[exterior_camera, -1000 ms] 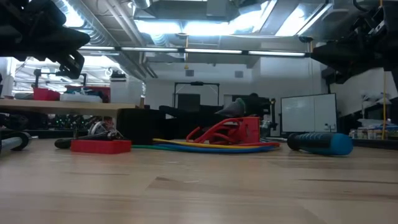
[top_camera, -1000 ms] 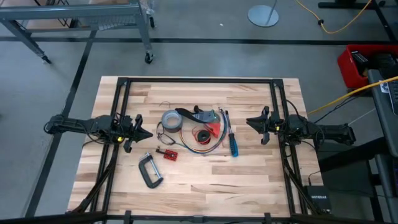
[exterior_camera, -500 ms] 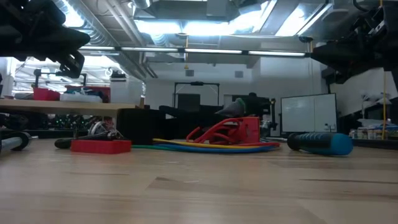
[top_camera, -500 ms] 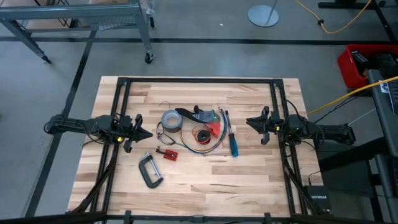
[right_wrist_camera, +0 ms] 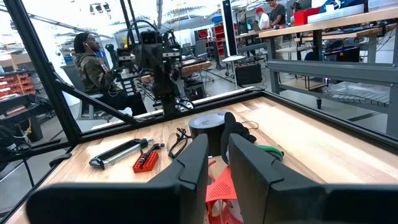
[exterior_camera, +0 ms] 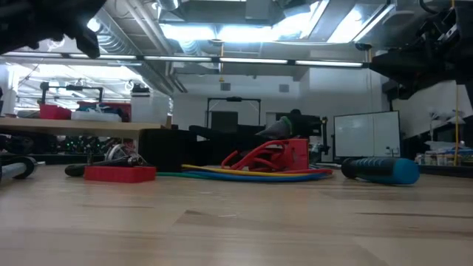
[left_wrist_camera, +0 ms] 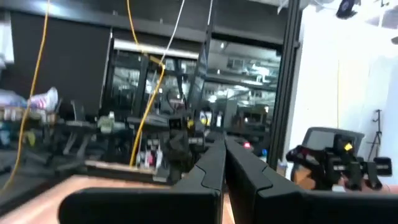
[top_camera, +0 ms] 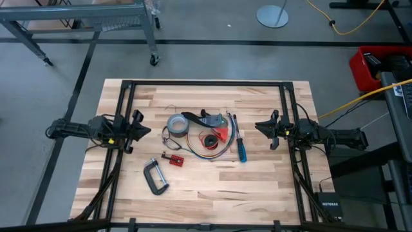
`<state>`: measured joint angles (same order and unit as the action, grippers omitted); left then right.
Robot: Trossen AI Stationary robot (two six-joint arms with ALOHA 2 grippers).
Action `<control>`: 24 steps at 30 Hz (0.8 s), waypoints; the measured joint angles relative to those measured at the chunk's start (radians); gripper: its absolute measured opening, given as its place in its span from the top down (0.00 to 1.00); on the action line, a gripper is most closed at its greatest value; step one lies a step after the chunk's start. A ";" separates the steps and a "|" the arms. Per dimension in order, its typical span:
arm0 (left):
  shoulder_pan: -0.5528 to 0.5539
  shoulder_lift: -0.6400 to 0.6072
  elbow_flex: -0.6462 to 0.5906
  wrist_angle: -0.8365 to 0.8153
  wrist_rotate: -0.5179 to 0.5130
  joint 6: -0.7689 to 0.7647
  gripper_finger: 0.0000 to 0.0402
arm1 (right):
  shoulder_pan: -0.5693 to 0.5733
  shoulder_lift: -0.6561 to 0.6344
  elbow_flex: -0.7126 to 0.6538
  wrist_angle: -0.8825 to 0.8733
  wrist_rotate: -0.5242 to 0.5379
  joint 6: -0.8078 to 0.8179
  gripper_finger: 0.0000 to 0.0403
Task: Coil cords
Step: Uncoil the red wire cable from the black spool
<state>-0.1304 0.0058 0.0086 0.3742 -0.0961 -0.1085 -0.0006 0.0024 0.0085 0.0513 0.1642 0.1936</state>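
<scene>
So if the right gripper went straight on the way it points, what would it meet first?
Probably the blue-handled screwdriver, then the cords. The right gripper points across the table at them, but it hangs above the top, so its height makes this uncertain.

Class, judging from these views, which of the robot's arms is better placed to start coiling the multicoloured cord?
Probably the right gripper: it faces the multicoloured cord from nearer. The left gripper has the tape roll between.

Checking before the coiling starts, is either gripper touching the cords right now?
No, the left gripper and right gripper hang at the table's sides, apart from the cords in the middle.
</scene>
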 joint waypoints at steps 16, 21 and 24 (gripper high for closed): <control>0.000 0.211 0.000 0.057 -0.196 -0.474 0.67 | 0.000 0.000 0.000 0.003 0.001 0.072 0.83; -0.001 0.340 0.024 0.075 -0.195 -0.574 0.55 | 0.000 0.000 0.002 0.004 0.001 0.090 0.83; -0.001 0.438 0.077 0.076 -0.191 -0.572 0.55 | 0.000 0.000 0.007 0.004 0.001 0.122 0.83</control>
<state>-0.1314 0.4437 0.0856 0.4499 -0.2874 -0.6804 -0.0006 0.0025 0.0150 0.0555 0.1650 0.3153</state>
